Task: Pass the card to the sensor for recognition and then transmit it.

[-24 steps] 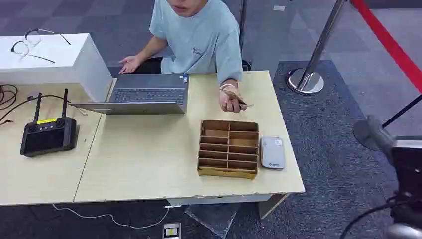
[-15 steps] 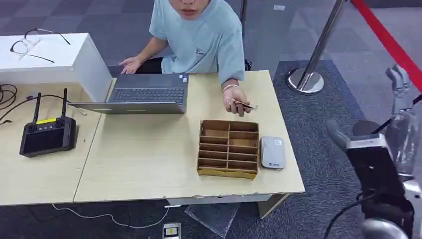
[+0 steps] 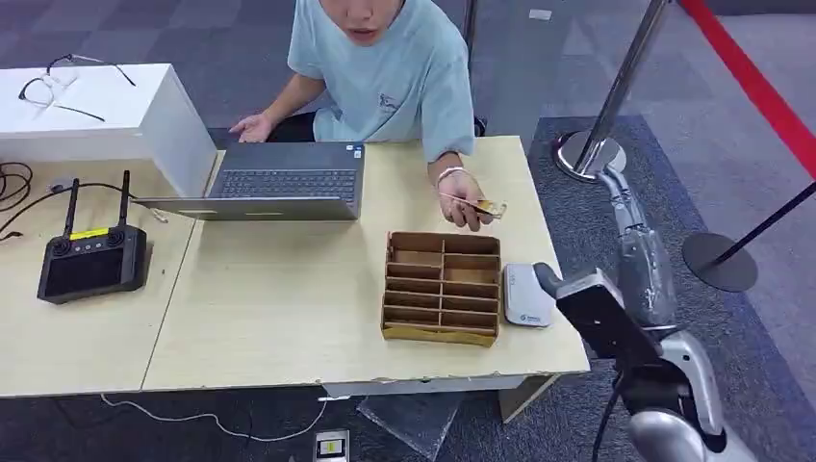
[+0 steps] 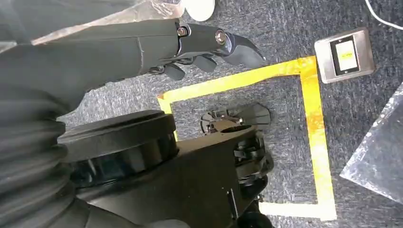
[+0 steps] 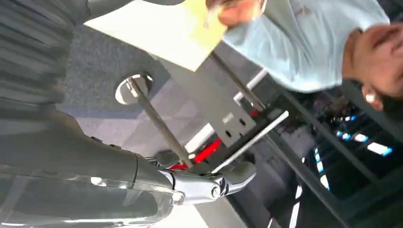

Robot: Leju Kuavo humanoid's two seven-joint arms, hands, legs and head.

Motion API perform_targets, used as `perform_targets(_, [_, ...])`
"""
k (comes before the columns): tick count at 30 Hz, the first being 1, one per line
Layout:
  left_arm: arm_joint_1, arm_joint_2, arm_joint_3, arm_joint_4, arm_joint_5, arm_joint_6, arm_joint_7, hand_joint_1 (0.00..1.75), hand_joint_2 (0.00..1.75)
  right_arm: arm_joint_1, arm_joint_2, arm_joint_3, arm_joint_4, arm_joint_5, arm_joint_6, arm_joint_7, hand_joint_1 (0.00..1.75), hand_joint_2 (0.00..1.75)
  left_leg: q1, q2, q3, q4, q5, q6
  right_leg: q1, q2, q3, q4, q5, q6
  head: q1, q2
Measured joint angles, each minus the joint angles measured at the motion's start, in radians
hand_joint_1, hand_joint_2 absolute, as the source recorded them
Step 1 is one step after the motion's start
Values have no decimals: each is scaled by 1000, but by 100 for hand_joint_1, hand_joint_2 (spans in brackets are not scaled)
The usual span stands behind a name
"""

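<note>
Right robot hand is raised off the surface's right edge, fingers stretched out, holding nothing, near the card pinched in a person's hand over the surface, just behind the divided box. Sensor sits beside box. Left robot hand hangs over carpet, fingers apart, nothing in it.

Divided box near tabletop right front corner; sensor just right of it, at right edge. Laptop along back edge. Person's hand with card behind box.
</note>
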Motion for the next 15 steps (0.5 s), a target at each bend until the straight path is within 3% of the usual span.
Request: perform_targets(15, [-3,5,-24,1,-29,-13,10,0,175,-59,55,102,194,-45,0,-48,0,175,0,0,0,0,0,0,0,0,0,0,0,0,0,0])
